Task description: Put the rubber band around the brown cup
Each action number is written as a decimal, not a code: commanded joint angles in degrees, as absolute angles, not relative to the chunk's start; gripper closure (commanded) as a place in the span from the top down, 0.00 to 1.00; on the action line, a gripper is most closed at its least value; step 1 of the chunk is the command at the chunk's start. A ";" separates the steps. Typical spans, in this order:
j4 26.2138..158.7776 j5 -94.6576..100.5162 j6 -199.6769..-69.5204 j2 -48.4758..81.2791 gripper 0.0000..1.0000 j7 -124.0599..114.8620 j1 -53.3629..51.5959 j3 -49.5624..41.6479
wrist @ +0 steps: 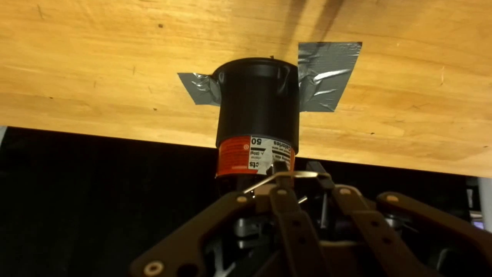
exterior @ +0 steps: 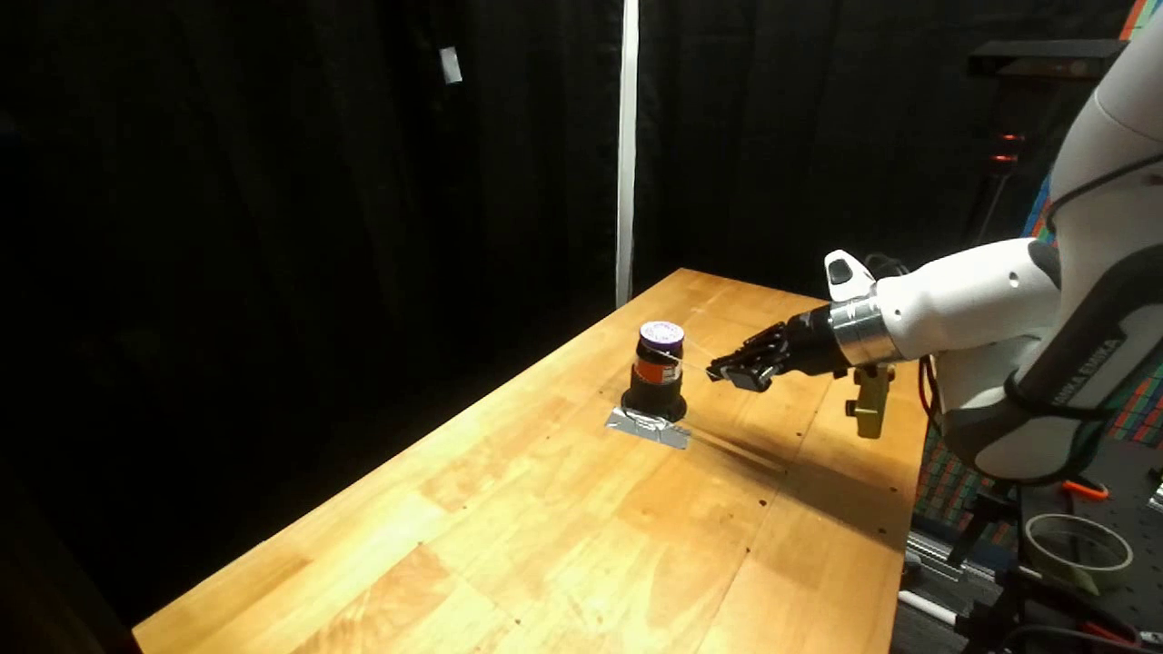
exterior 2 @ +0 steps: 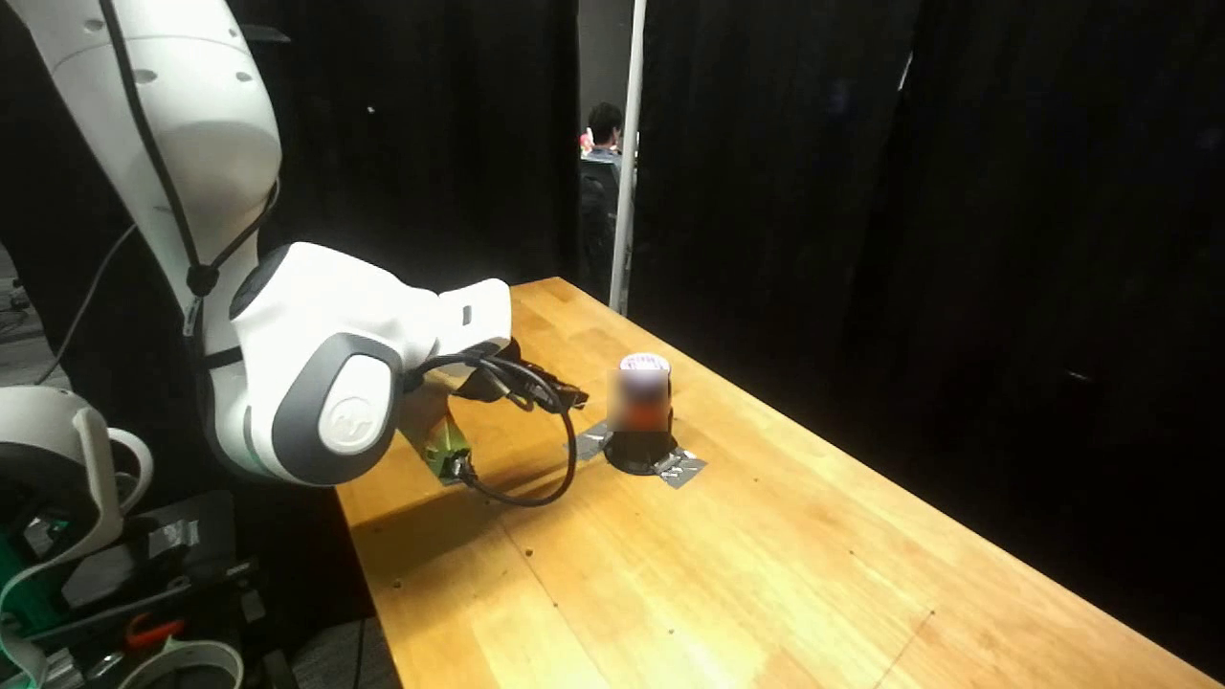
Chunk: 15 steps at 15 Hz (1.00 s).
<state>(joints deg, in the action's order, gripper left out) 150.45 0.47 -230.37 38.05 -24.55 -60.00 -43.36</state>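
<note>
The brown cup point(exterior: 656, 372) stands upright, dark with an orange-red stripe and a purple-and-white top. It also shows in an exterior view point(exterior 2: 651, 418), partly blurred, and in the wrist view point(wrist: 234, 156). Its lower part sits in a black holder point(wrist: 258, 104). My gripper point(exterior: 716, 371) is beside the cup's upper part, apart from it; its fingertips point(wrist: 300, 168) have a small gap between them. The thin rubber band point(wrist: 306, 174) passes over both fingertips. In an exterior view its strands point(exterior: 696, 367) stretch to the cup's upper part and appear to run around it; the far side is hidden.
Grey tape point(wrist: 328, 77) fixes the holder to the wooden table point(exterior: 581, 545). The table's far edge lies just behind the cup, with a black curtain point(exterior: 318, 227) beyond. A cable point(exterior 2: 571, 459) loops below the wrist, near the table.
</note>
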 commanded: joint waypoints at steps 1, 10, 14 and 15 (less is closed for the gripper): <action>152.77 -9.73 -238.70 43.43 0.20 -24.55 -64.35 -41.95; 150.69 -30.84 -243.83 37.20 0.18 -3.90 -50.76 -21.93; 151.57 -33.22 -241.46 32.34 0.44 2.09 -48.08 -19.70; 153.01 -33.25 -237.11 27.66 0.44 6.47 -46.46 -18.84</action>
<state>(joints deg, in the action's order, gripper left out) 150.43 -31.22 -241.45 38.32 -4.61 -52.24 -23.46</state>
